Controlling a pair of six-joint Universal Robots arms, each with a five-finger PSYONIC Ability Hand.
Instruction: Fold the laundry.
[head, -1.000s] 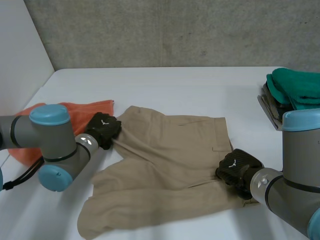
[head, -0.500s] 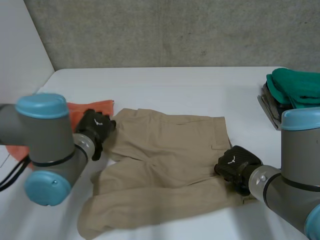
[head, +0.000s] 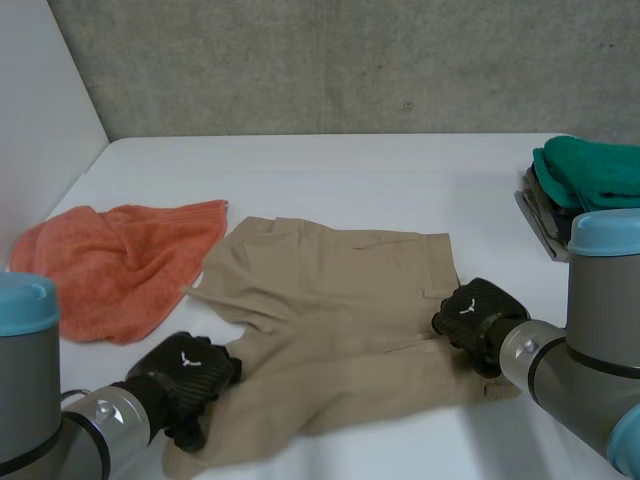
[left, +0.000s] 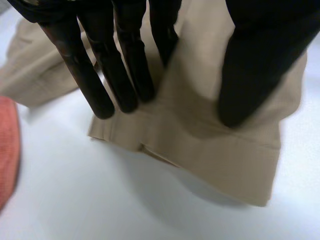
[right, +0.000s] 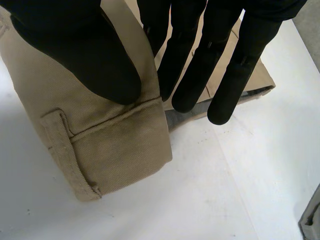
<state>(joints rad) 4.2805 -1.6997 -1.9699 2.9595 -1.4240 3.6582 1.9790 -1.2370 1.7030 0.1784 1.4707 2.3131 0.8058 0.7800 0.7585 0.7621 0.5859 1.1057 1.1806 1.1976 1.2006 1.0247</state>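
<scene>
— How are your hands sitting?

— My left hand (head: 185, 378) is reaching down onto a leg hem of the shorts (head: 330, 290). Its fingers are straight and spread away from the thumb, and the tips are pressing on the cloth without gripping anything. My right hand (head: 473, 318) is leaning over the waistband corner, with thumb and fingers pinching a fold beside a belt loop (the fold is hanging just clear of the table (head: 350, 175)).

— And where are the shorts?

— They're lying spread on the table between my arms, with the orange towel (head: 110, 262) just beside them on my left.

— Any writing?

— A small white mark (head: 463, 310) is showing on the back of each hand, but it's too small to read.
</scene>
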